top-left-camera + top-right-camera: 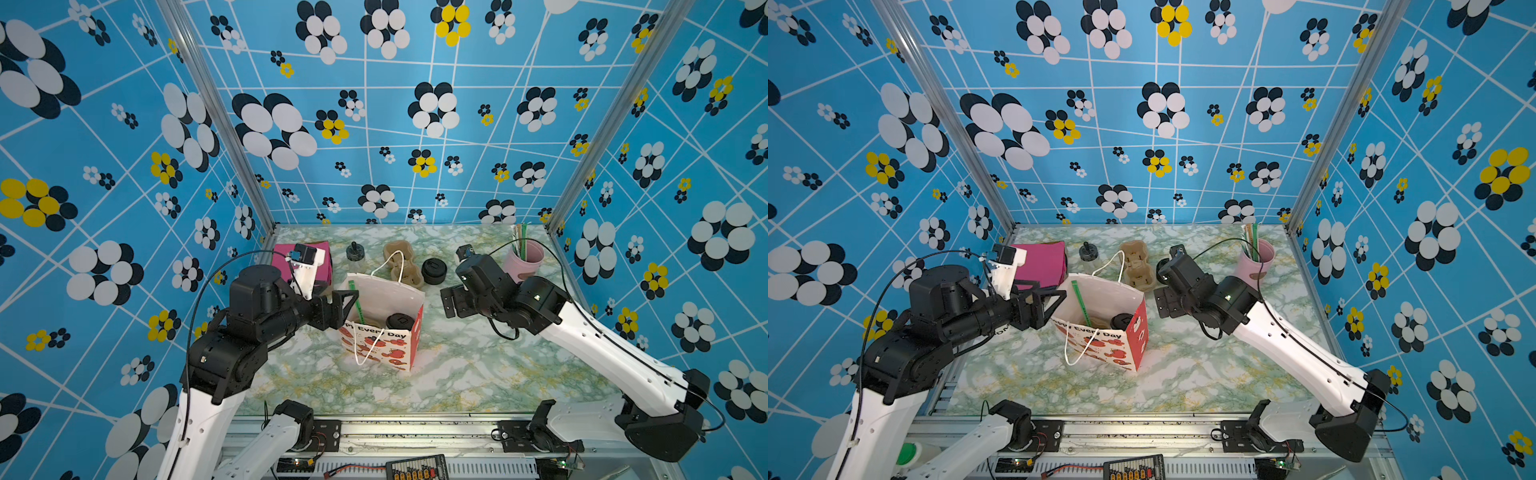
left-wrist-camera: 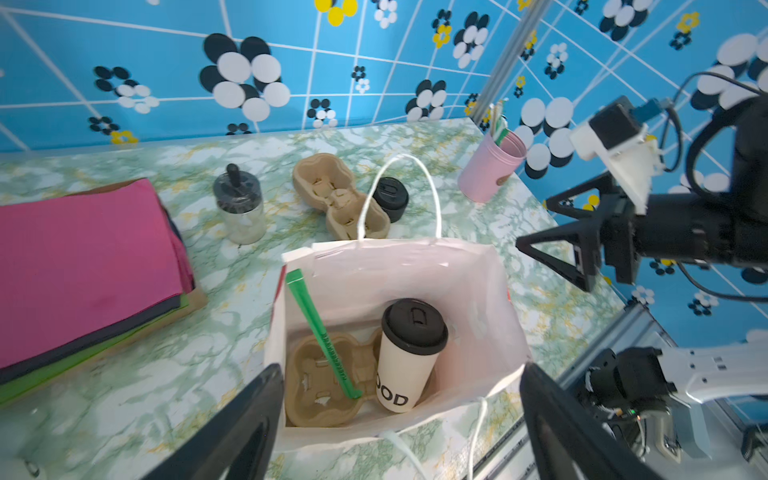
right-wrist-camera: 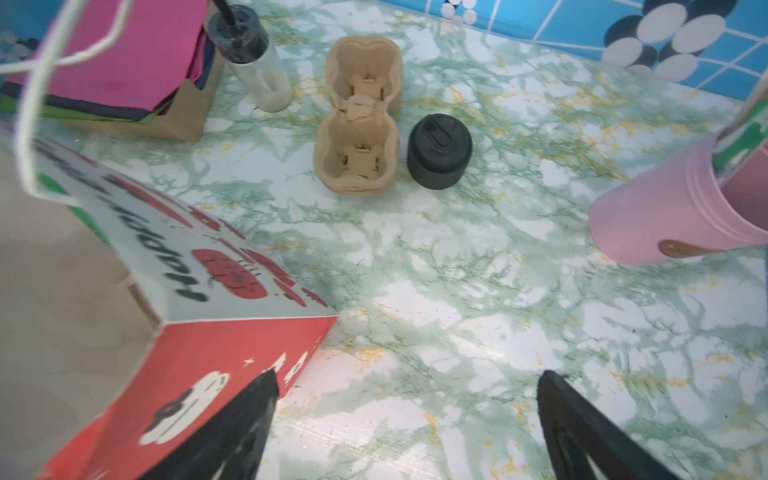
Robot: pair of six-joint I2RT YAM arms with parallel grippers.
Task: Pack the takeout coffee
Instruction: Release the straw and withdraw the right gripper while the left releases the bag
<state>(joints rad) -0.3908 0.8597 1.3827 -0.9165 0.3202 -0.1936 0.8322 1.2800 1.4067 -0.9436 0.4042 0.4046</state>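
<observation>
The takeout coffee point(image 2: 409, 357), a white cup with dark lettering and a black sip lid, stands upright inside the open paper bag point(image 2: 395, 270). Only its lid point(image 1: 400, 321) point(image 1: 1122, 321) shows in both top views. Beside it in the bag lie a brown carrier point(image 2: 320, 386) and a green straw point(image 2: 322, 336). My left gripper point(image 2: 401, 370) point(image 1: 347, 307) is open at the bag's point(image 1: 386, 291) left edge, holding nothing. My right gripper point(image 3: 407, 374) point(image 1: 448, 300) is open over the table just right of the bag point(image 3: 208, 374), empty.
Behind the bag stand a stack of brown carriers point(image 1: 403, 259), a stack of black lids point(image 1: 434, 270) and a lidded glass jar point(image 1: 355, 252). A pink cup of straws point(image 1: 523, 257) sits back right. Pink napkins point(image 2: 83, 257) lie back left.
</observation>
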